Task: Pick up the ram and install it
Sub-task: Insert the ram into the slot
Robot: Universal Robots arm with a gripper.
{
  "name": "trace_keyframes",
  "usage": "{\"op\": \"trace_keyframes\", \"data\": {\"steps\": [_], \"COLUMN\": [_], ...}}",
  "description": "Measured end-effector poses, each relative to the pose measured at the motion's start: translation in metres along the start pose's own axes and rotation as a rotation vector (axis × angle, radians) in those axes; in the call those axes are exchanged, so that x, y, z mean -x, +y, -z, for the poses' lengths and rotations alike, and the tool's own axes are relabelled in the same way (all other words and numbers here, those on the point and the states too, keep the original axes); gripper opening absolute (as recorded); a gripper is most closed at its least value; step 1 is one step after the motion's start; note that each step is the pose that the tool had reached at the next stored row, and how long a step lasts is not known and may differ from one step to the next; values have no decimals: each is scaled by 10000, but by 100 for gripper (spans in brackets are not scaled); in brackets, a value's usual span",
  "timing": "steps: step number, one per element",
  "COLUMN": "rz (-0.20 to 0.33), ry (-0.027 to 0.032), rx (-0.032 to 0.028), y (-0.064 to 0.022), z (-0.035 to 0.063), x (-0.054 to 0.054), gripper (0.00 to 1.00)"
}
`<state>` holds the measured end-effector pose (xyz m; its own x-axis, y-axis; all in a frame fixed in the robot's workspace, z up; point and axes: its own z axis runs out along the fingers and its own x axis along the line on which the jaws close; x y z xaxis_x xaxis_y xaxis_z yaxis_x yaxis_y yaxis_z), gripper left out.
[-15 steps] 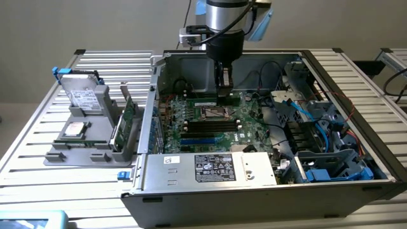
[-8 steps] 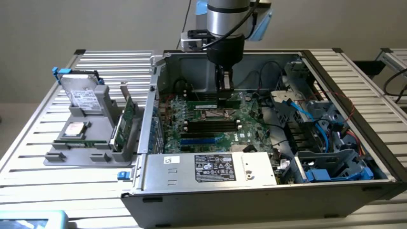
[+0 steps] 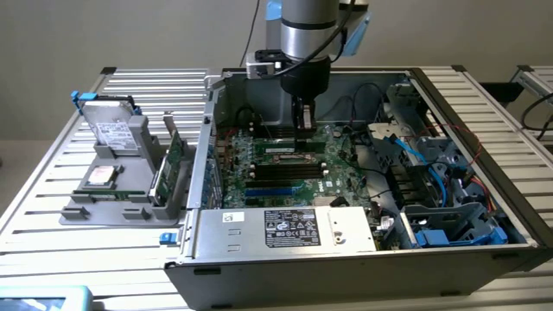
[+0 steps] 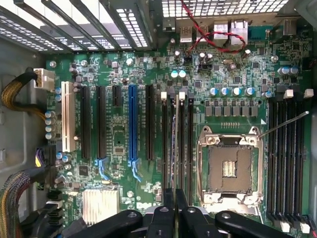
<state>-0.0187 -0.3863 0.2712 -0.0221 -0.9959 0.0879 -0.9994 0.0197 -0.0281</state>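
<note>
Arm is down inside the case (image 3: 210,123), and the gripper (image 4: 174,194) is clamped on the ram (image 4: 175,144), which hangs edge-on straight below the fingers, over the board (image 4: 119,134) and lined up along the memory slots (image 4: 182,144) directly under the hand. It looks like the seating step, and my read is that it wants care: keep the stick upright and parallel to its slot, get both ends over the end latches, check the notch sits the right way round, then press straight down and evenly so neither end goes in first. Any tilt could jam it or scrape the neighbouring slots. The socket (image 4: 230,166) sits just to one side of the hand, so sideways drift is worth avoiding too. Now the count, big to small: one case, one power supply (image 3: 285,230) on the near side of the hand, one board, one tray (image 3: 95,210) well off to the hand's side outside the case, one hard drive (image 3: 112,126) standing on it, one socket, more than one ram. Memory slots: four under the hand as best I can count, the stick covering one, and four more (image 4: 285,163) beyond the socket.
</note>
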Motion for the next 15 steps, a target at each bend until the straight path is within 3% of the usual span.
{"op": "trace_keyframes", "data": {"steps": [8,15], "rz": [1,-2], "ry": [1,8], "rx": [0,0], "y": [3,5], "z": [-139,-185], "x": [12,11], "gripper": [13,13]}}
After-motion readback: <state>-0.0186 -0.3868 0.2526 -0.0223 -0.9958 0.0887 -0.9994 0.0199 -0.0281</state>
